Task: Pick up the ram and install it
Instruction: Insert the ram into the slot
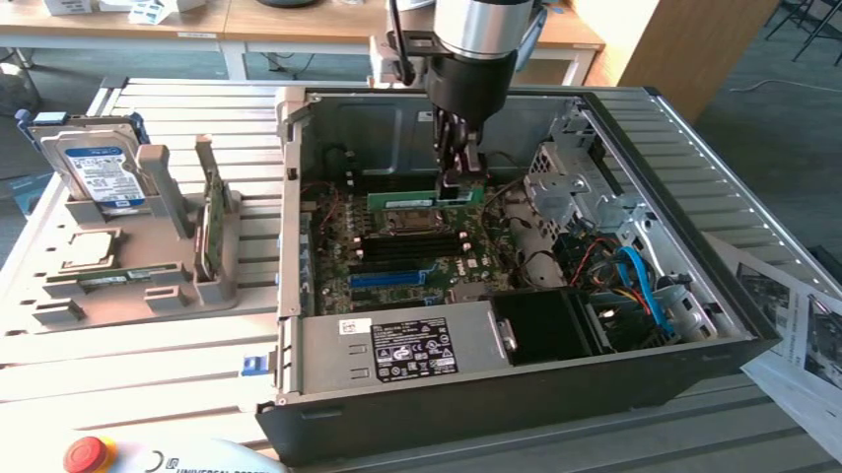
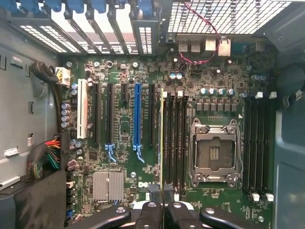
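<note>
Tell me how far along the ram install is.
Pickup looks done: the claw is shut on the ram, inside the computer case. In hand: it hangs over the memory slots beside the CPU socket. Left: seating it, which looks not yet done.

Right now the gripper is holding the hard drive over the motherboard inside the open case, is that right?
No. It's the ram, not the hard drive, that the gripper is holding over the motherboard inside the open case; the exterior view shows it.

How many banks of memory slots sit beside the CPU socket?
2. One bank lies between the CPU socket and the expansion slots; the other is on the socket's opposite side. None seems hidden.
</note>
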`<state>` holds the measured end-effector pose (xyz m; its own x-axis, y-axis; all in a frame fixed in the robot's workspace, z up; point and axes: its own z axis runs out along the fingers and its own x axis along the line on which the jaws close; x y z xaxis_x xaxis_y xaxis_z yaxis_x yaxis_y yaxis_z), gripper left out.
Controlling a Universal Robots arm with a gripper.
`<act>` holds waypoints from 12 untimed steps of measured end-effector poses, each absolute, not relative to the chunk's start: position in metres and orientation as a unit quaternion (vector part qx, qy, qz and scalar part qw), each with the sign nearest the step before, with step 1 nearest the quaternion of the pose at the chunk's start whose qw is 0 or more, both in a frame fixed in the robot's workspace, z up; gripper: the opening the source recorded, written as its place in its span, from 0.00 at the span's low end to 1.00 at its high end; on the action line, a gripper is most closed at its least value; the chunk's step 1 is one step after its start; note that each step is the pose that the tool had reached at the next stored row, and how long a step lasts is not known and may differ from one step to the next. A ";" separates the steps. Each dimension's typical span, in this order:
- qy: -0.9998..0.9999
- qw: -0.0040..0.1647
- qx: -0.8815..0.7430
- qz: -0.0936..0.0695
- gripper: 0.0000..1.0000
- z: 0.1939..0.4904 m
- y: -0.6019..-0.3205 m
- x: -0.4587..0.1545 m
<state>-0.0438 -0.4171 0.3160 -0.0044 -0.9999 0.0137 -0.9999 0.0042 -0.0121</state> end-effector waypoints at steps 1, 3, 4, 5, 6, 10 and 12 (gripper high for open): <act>-0.709 0.001 0.706 0.009 0.12 0.315 -0.417 -0.044; -0.709 0.001 0.706 0.009 0.12 0.313 -0.417 -0.044; -0.709 0.001 0.706 0.009 0.12 0.312 -0.417 -0.044; -0.709 0.001 0.706 0.009 0.12 0.311 -0.417 -0.044; -0.709 0.001 0.706 0.009 0.12 0.310 -0.417 -0.044; -0.709 0.001 0.706 0.009 0.12 0.306 -0.417 -0.044; -0.709 0.001 0.705 0.009 0.12 0.304 -0.417 -0.045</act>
<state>-0.0446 -0.4171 0.3042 -0.0046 -0.9999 0.0138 -0.9999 0.0044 -0.0121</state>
